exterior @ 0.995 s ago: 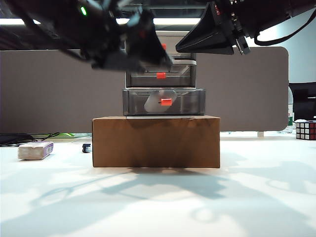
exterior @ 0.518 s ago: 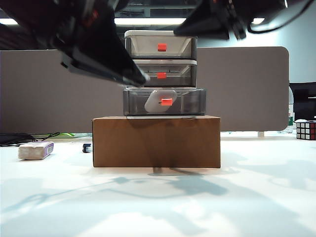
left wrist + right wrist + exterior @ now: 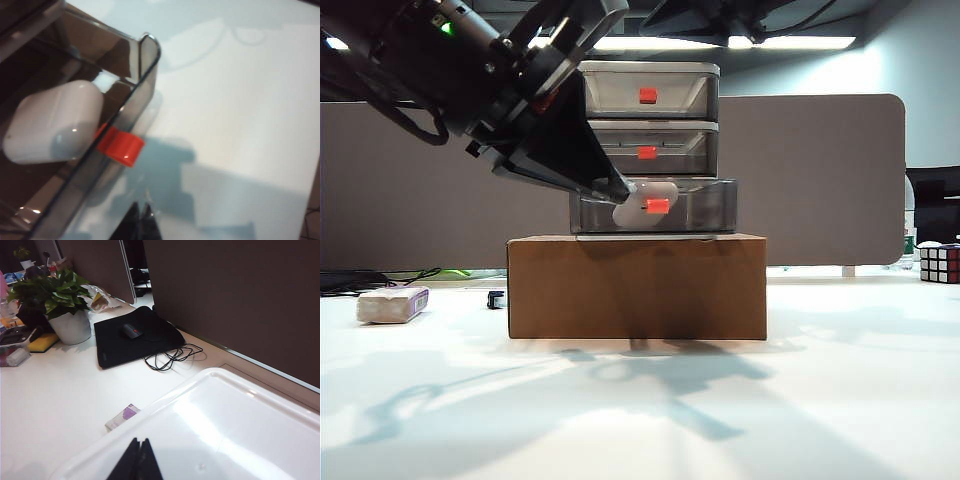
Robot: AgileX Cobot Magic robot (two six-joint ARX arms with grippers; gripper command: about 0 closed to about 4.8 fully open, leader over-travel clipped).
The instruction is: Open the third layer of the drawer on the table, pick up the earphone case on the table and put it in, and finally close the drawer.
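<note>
**Operator:** While I look from the left side of the exterior view, I see my left gripper (image 3: 617, 190) with its fingers closed together and holding nothing. Its tip is at the front of the third layer (image 3: 705, 207), which stands pulled out. The earphone case (image 3: 642, 203) lies inside it, just behind the red handle (image 3: 657, 206).

**Colleague:** So what worries you before the closing?

**Operator:** The drawer (image 3: 645, 150) sits on the cardboard box (image 3: 636, 285), not on the tabletop (image 3: 640, 410) itself. If I push the front too hard or not in the middle, I think the whole unit can slide back or turn on the box, and the third layer will stay half open.

**Colleague:** And the case?

**Operator:** In the left wrist view the earphone case (image 3: 52, 122) leans against the front wall. I judge a quick push can make it jump or tilt, and then it may catch under the layer above.

**Colleague:** And the right arm?

**Operator:** My right gripper (image 3: 136, 460) is high, over the top of the unit, and it is closed and empty. If it comes down, it may hit the top.
</note>
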